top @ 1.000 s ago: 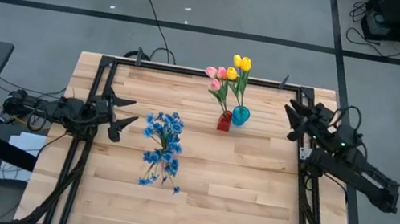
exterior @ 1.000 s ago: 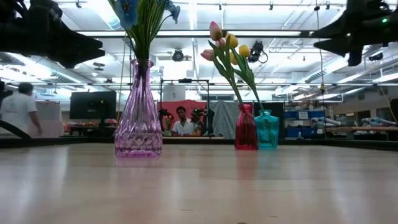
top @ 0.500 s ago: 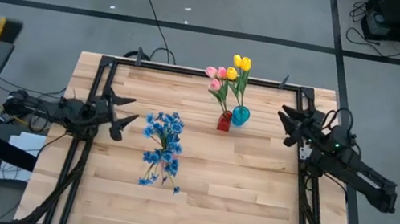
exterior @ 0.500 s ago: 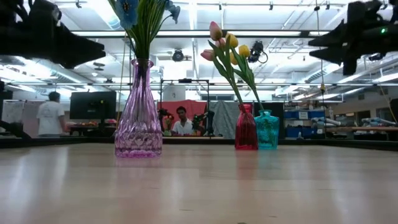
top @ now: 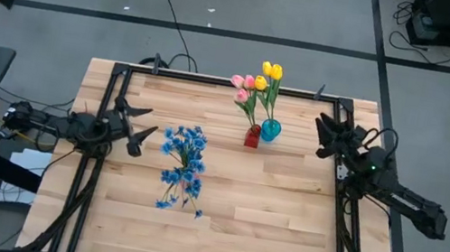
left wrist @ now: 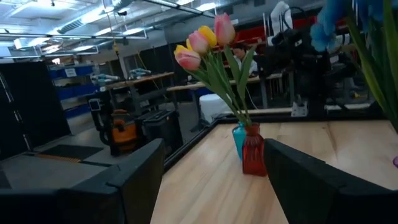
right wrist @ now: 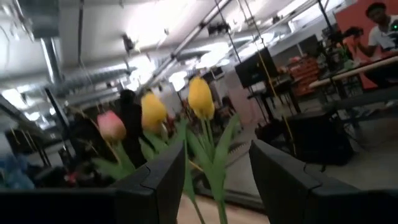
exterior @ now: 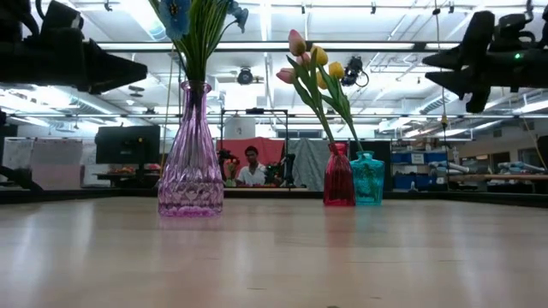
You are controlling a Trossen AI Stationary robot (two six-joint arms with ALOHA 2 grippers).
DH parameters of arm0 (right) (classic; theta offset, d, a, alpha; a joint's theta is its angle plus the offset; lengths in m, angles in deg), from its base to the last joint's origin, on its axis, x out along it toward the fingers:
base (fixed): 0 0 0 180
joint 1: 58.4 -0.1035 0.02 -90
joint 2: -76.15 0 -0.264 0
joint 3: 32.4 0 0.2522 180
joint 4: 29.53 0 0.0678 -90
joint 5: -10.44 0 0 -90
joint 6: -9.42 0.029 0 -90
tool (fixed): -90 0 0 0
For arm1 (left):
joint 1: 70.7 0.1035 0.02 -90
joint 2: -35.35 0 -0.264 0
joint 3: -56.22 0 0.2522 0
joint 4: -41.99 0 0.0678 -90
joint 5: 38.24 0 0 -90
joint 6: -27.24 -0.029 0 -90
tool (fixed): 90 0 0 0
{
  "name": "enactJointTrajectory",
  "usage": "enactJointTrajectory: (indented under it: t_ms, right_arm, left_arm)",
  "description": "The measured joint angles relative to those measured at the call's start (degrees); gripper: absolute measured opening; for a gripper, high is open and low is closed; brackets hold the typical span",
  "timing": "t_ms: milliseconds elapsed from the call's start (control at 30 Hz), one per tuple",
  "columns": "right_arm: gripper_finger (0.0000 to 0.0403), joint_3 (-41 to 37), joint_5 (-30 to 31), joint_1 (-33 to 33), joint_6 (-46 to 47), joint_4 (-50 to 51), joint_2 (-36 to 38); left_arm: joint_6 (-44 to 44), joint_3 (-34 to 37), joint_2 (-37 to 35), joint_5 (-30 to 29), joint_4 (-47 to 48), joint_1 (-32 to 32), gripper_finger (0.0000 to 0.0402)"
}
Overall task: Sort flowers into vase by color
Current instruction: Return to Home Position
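Blue sprigs [top: 184, 145] stand in a tall purple glass vase [exterior: 191, 162] on the table's left half. Pink tulips [top: 245, 84] stand in a small red vase [top: 252, 136], and yellow tulips [top: 272, 70] in a teal vase [top: 271, 130] beside it near the far edge. My left gripper [top: 141, 125] hovers open at the left edge, pointing at the blue sprigs; in the left wrist view it [left wrist: 211, 180] faces the red vase [left wrist: 254, 152]. My right gripper [top: 325, 132] hovers open at the right edge; in the right wrist view it [right wrist: 217, 180] faces the yellow tulips [right wrist: 201, 96].
A black metal frame [top: 232, 83] runs around the wooden table top. Bare wood [top: 274, 217] lies in front of the vases and on the near right. Beyond the far edge in the low view a person [exterior: 251, 169] sits in the room.
My right gripper has stayed at the table's right edge and has dipped slightly while staying open. The vases and flowers have kept still.
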Motion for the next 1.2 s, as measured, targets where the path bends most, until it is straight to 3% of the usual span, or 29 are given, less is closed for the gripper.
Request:
enactJointTrajectory:
  t_ms: [267,1200]
  right_arm:
    - [0.0191,0.0,0.2,0.0,0.2,-5.2,0.0]
    - [0.0191,0.0,0.2,0.0,0.2,-5.2,0.0]
  left_arm:
    - [0.2,0.0,0.0,0.0,-6.3,0.0,0.0280]
    - [0.3,0.0,0.0,0.1,-6.1,0.0,0.0280]
